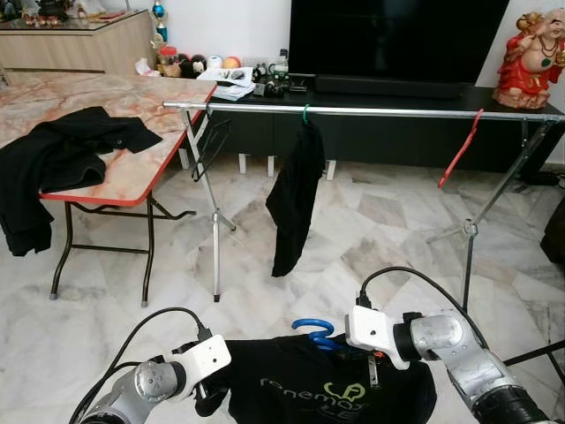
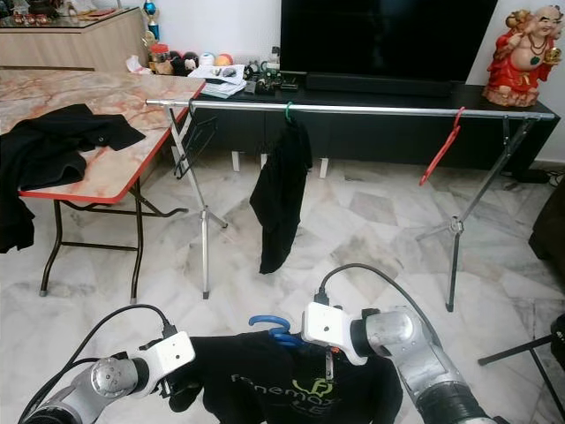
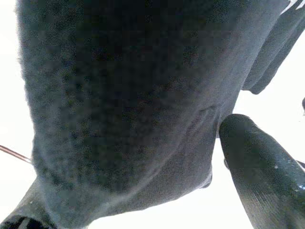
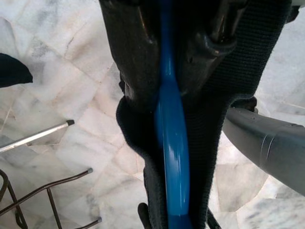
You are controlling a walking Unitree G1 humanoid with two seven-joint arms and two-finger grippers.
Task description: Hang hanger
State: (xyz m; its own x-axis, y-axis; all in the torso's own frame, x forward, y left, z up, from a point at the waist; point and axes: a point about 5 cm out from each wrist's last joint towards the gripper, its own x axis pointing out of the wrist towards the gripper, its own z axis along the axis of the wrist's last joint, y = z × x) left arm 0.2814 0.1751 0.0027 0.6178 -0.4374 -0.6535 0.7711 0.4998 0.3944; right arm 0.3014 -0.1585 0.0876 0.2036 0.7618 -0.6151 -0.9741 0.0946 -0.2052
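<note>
Low in front of the robot, a blue hanger [image 1: 315, 332] carries a black shirt [image 1: 331, 389], its hook pointing up and forward. The right gripper [image 4: 178, 62] is clamped on the hanger's neck; the left gripper [image 1: 210, 393] is open around the shirt's shoulder. The rail [image 1: 371, 110] lies well ahead and higher, running left to right, with free space between a hung black garment [image 1: 294, 199] and a red hanger [image 1: 461, 148].

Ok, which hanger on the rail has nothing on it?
The red hanger near the rail's right end hangs bare; the green-hooked hanger mid-rail carries a black garment.
</note>
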